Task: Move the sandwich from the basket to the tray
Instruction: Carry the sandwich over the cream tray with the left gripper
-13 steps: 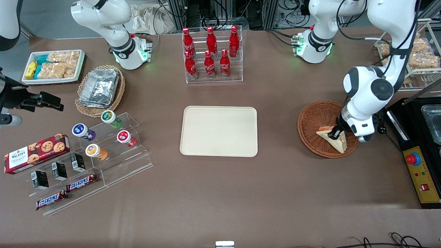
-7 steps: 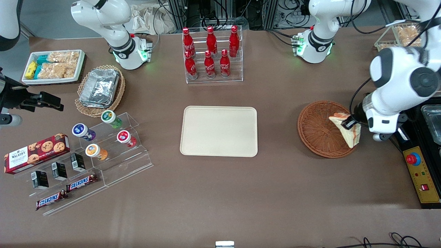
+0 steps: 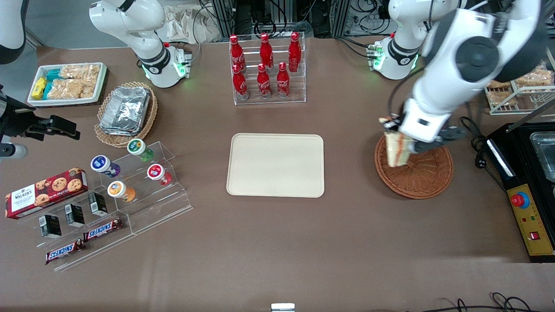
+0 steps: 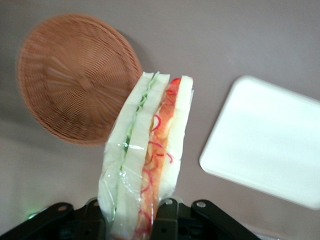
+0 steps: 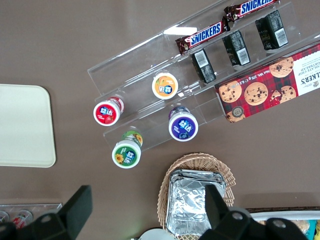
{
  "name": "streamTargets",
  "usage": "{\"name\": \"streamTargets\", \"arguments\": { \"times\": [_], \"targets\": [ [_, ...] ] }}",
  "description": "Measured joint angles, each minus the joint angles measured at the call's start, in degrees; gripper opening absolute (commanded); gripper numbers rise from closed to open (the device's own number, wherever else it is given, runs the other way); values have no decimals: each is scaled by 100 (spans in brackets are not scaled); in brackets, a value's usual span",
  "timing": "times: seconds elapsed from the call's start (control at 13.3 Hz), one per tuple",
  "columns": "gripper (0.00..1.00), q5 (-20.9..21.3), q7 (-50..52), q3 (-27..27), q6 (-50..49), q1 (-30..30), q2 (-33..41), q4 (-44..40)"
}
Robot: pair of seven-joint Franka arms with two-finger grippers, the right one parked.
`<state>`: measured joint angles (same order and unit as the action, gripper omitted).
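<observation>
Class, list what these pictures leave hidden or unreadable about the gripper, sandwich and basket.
1. Front view: the gripper is mostly covered by the arm's own wrist above the basket.
2. Left wrist view: the sandwich hides where the fingers meet it; the gripped end is cut off by the picture's edge.
3. Left wrist view: the tray is cut off at the edge.
4. Front view: the filling is too small to identify.

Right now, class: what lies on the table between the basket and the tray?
Nothing: in the front view only bare brown tabletop separates the basket from the tray. The gripper holds the sandwich above the basket's rim.
</observation>
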<state>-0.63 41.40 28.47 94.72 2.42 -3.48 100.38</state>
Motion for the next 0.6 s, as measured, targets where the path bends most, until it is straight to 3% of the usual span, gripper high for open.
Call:
{"name": "streamTargets", "arguments": {
  "times": [0.23, 0.6],
  "targets": [
    [0, 295, 583, 455, 491, -302, -515, 26],
    [0, 1252, 1749, 470, 1919, -1056, -2000, 79]
  ]
}}
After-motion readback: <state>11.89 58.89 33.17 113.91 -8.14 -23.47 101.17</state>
